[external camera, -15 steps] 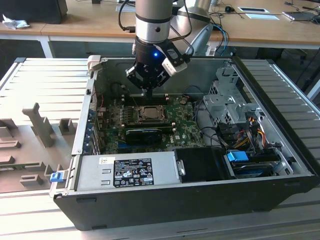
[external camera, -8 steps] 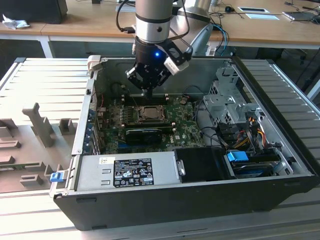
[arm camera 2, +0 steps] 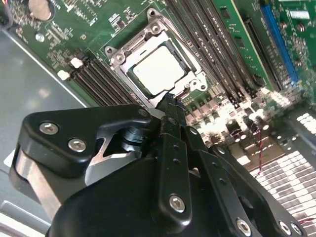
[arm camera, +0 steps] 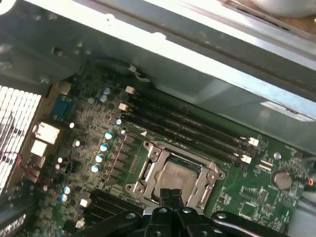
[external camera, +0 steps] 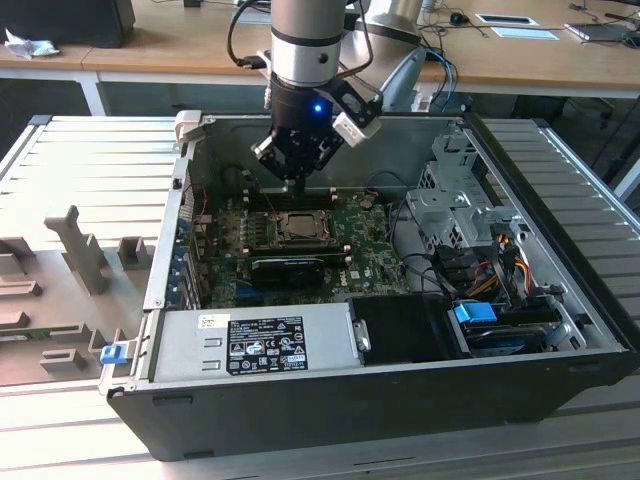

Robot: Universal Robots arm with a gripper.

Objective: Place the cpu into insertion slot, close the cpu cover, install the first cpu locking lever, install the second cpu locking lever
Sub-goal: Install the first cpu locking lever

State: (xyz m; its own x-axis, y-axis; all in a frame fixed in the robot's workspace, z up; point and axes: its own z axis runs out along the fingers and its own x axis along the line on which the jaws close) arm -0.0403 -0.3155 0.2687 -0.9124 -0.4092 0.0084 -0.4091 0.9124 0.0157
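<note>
The cpu [arm camera 2: 159, 70] lies flat in the insertion slot [arm camera: 148, 170] on the green motherboard, its pale metal face showing. The cpu cover [arm camera 2: 196, 81], a silver frame plate, lies down around it, and the chip shows through its window. My gripper [arm camera 2: 170, 101] is shut with nothing between its fingers. Its joined tips hang just above the socket's edge; whether they touch it I cannot tell. In the exterior view the gripper [external camera: 298, 183] stands upright over the cpu [external camera: 300, 226] near the case's back wall. The locking levers show beside the socket frame in the wrist views.
The open case holds a grey power supply box [external camera: 255, 340] at the front and a long black expansion card [external camera: 290, 268] just in front of the socket. Black memory slots [arm camera: 187, 128] run beside the socket. A drive cage [external camera: 455, 200] and cables [external camera: 500, 260] are at the exterior view's right.
</note>
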